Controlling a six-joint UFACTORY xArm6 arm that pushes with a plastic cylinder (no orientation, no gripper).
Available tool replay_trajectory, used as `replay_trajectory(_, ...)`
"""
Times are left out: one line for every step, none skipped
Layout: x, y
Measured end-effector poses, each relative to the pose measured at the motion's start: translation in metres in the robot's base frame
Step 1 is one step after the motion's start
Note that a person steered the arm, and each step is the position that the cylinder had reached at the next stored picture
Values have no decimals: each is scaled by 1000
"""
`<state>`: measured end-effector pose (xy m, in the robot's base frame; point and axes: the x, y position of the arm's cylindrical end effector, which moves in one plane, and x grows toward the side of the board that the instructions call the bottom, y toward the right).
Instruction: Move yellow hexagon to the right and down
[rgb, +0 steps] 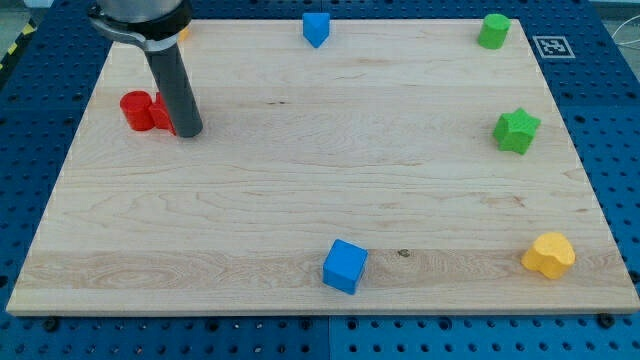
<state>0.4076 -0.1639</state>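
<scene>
The task looks barely begun, if begun at all. The only candidate I can offer for the yellow hexagon is a yellow-orange block (184, 33) of which just a sliver shows past the arm's body, toward the view's top from my tip (188, 133) and close to the counter's (300, 160) far edge; its shape cannot be made out, so I cannot be sure of it. The other yellow block (549, 255) sits far to the view's right and lower than my tip, near the counter's corner, and its rounded, lobed outline reads more like a heart than a hexagon. If the sliver is the target, the whole push to the right and down is left to do. There is no pincer on this arm, so nothing to call apart or together: it ends in a dark rod, and my tip rests on the counter, holding nothing. A red block (160, 113) lies just on its left and seems to touch the rod, with a red cylinder (134, 110) further left.
</scene>
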Motion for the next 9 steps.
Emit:
replay_trajectory(-21, 8)
replay_trajectory(-52, 37)
replay_trajectory(-55, 67)
replay_trajectory(-72, 58)
replay_trajectory(-86, 26)
replay_trajectory(-111, -17)
replay_trajectory(-127, -64)
replay_trajectory(-150, -105)
replay_trajectory(-211, -112)
